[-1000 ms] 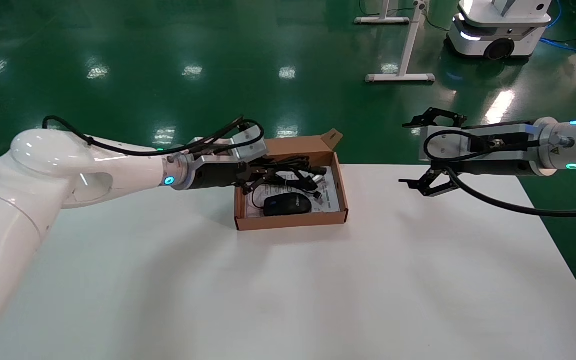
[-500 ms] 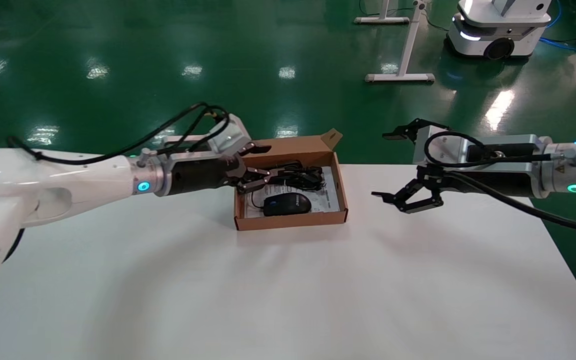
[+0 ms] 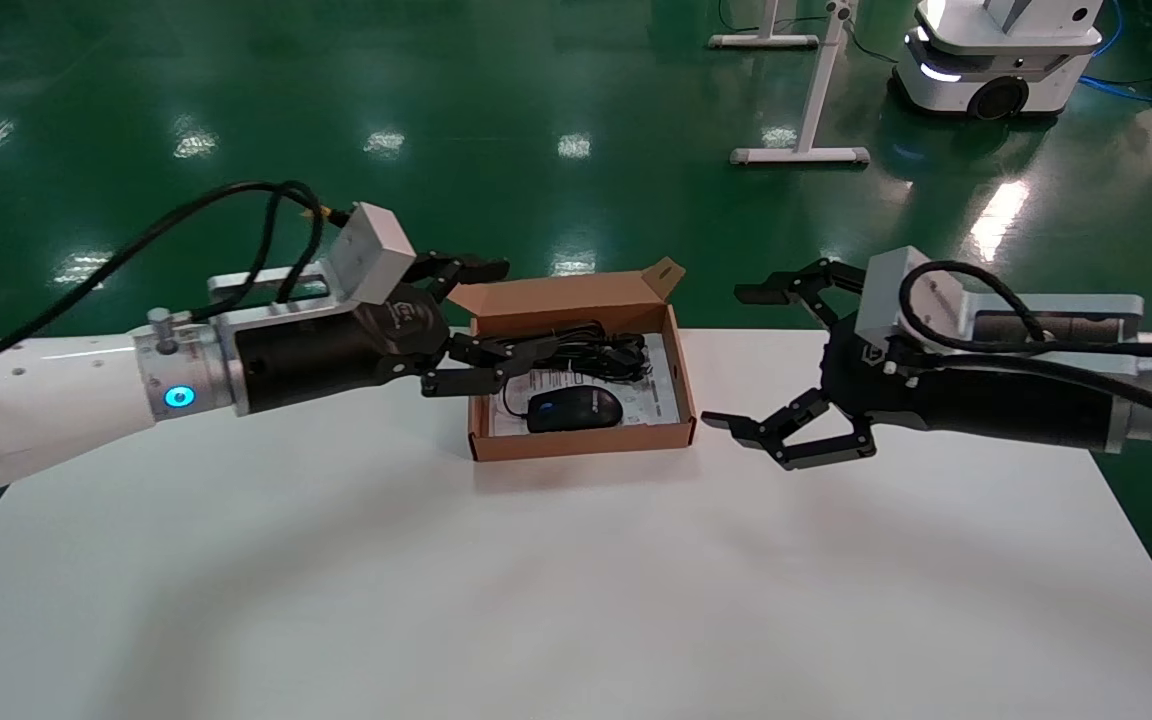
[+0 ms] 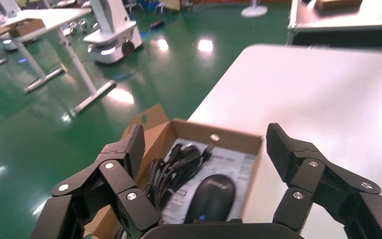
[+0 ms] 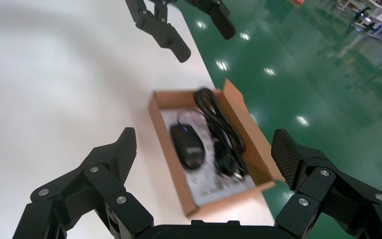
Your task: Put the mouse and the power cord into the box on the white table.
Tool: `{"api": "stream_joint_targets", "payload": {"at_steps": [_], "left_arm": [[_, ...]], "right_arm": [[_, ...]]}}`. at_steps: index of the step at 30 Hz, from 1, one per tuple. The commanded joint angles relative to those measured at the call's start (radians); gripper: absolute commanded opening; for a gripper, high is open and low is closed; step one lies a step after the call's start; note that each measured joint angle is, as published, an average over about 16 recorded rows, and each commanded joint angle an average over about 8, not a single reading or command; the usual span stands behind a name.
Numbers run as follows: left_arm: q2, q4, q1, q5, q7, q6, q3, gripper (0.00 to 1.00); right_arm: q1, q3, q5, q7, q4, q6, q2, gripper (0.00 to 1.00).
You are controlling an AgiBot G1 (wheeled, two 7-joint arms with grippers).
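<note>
Reaching in from the left, the left gripper (image 3: 466, 320) hangs at the box's left rim with its black, ribbed fingers spread apart and nothing between them, one above the back corner and one over the left wall. Just right of it sits the box (image 3: 584, 444), a shallow brown cardboard tray near the far edge of the white table (image 3: 576, 600), its tabbed flap standing up at the back. Inside, on a white printed sheet, the power cord (image 3: 586, 352) lies as a glossy black bundle along the back wall, and the mouse (image 3: 574, 410), smooth, rounded and black, rests in front of it toward the near wall; whether the two touch is hard to judge from here. To the right, the right gripper (image 3: 751, 362) hovers just beside the box's right wall, its fingers likewise splayed wide and empty. A broad stretch of bare, matte tabletop lies open in front of the box and both arms, out to the rounded near corners.
</note>
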Motion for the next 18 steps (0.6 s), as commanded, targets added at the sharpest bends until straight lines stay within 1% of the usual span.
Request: {"api": "stream_joint_targets", "payload": {"at_steps": [1,18], "left_arm": [[-0.025,-0.038,0.019,-0.024,-0.018,0.022,-0.015,1.00],[-0.238,-0.355,0.182,-0.226,-0.165,0.205,-0.140,1.00]], "right_arm": [[-0.020,0.018,0.024,0.020,0.021,-0.014,0.010,1.00],[-0.189,0.171,0.228,0.193,0.199,-0.130,0.094,1.00]]}}
